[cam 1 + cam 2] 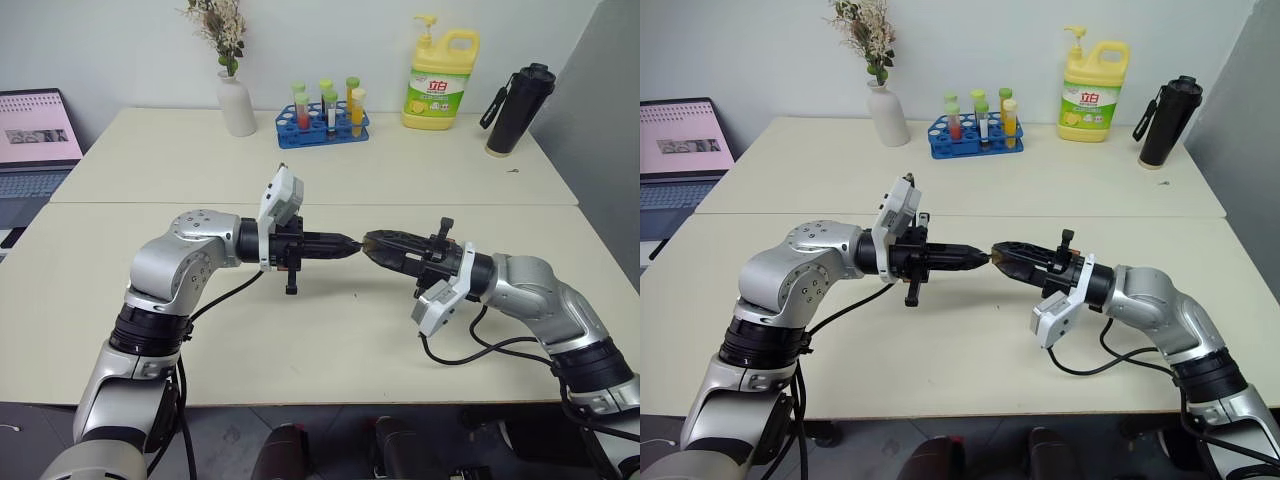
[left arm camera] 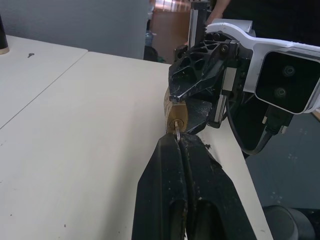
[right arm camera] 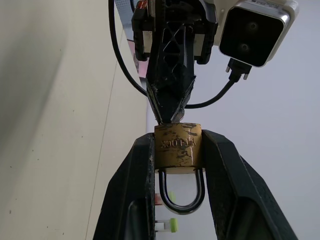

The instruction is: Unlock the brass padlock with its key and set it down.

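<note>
**Operator:** Currently, where is the brass padlock [image 3: 178,145] sitting?

**Technician:** It is being held above the table [image 1: 330,340], not resting on it. The right gripper [image 3: 178,150] is clamping the brass body between its jaws, one jaw on each narrow edge. The shackle [image 3: 183,192] is pointing back toward the right wrist, and the keyhole face is pointing toward the left arm.

**Operator:** And what is the left gripper [image 2: 178,142] doing?

**Technician:** Its jaws are standing fully closed, tip to tip with the right gripper. They are pinching a thin silvery piece, which I am judging to be the key [image 2: 177,135], and its end is sitting in the keyway at the centre of the padlock face.

**Operator:** How far along is the procedure?

**Technician:** The padlock is grasped and presented, and the key appears to be inserted and gripped. In the right wrist view both legs of the shackle are entering the body, so I am judging that the lock is not yet opened.

**Operator:** What is remaining?

**Technician:** Turning the key, freeing the shackle, and placing the padlock on the table.
</note>
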Tool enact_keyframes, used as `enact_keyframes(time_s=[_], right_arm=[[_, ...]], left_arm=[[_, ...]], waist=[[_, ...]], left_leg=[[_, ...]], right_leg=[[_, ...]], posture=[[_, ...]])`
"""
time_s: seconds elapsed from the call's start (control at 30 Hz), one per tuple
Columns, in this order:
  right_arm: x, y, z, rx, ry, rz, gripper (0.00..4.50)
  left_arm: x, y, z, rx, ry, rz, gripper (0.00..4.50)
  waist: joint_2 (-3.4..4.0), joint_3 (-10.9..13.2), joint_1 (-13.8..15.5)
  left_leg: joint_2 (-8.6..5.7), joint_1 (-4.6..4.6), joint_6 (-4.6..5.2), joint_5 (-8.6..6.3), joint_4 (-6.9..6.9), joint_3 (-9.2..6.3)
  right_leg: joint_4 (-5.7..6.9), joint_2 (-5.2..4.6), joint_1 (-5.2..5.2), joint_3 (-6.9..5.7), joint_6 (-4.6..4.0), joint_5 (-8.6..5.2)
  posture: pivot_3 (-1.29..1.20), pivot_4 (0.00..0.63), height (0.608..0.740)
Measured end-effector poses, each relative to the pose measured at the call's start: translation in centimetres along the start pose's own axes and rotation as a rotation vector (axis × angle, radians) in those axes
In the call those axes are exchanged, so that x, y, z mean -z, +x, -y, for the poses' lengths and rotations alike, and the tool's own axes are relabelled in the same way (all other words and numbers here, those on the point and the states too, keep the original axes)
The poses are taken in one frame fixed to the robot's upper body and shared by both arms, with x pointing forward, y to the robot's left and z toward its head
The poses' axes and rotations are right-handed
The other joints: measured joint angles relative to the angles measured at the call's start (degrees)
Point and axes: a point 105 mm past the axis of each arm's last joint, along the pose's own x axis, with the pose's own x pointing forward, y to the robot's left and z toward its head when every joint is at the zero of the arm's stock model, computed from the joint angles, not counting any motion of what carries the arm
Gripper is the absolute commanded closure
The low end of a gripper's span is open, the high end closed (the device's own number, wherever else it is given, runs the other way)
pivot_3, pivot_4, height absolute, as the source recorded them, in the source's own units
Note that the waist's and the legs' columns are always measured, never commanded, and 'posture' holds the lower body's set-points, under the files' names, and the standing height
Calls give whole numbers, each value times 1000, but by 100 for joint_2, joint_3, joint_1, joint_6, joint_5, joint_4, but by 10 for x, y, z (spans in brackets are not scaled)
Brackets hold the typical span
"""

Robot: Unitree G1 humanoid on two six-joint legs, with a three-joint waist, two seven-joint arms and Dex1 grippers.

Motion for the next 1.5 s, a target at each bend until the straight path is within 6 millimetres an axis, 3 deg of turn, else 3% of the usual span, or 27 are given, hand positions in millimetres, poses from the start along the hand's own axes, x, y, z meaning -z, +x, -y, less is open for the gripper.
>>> enact_keyframes(time_s=[0.33, 0.8, 1.03, 1.13, 1.4, 1.5], right_arm=[[3, -1, 3, 11, 24, -12, 3561], [3, -1, 6, 31, 62, -9, 3561], [7, -2, 6, 28, 77, -30, 3561], [9, -2, 4, 25, 88, -42, 3561], [7, -1, 2, 14, 92, -33, 3561], [7, 0, 2, 13, 94, -31, 3561]], left_arm=[[-6, 2, -2, -24, 178, 4, 4500], [-12, 3, 1, -59, 759, -26, 4500], [-9, 7, -4, -77, 664, 5, 4500], [-6, 9, -9, -100, 529, 14, 3913], [5, -9, -25, -184, 158, -53, 1495], [3, -11, -18, -148, 94, -50, 1460]], waist=[[0, 0, 1], [0, 0, 2], [0, 0, 3], [0, 0, 1], [0, 0, -12], [0, 0, -7]], left_leg=[[0, 0, 0, 0, 0, 1], [-1, 1, 1, 0, 0, 12], [-1, 0, 1, 0, 2, 9], [0, 0, 1, 0, 2, 5], [1, 1, 1, 0, 2, -3], [0, 0, 1, 0, 3, -1]], right_leg=[[0, 0, 0, 1, -1, 1], [0, 0, 1, 2, -2, 1], [0, 0, 1, 0, -2, 1], [1, 0, 2, -1, -1, 1], [3, 3, 2, -4, -1, 1], [2, 1, 2, -4, -1, 1]], posture=[[0, 150, 740], [0, 150, 740], [0, 150, 740], [0, 150, 740], [0, 150, 740], [0, 150, 740]])
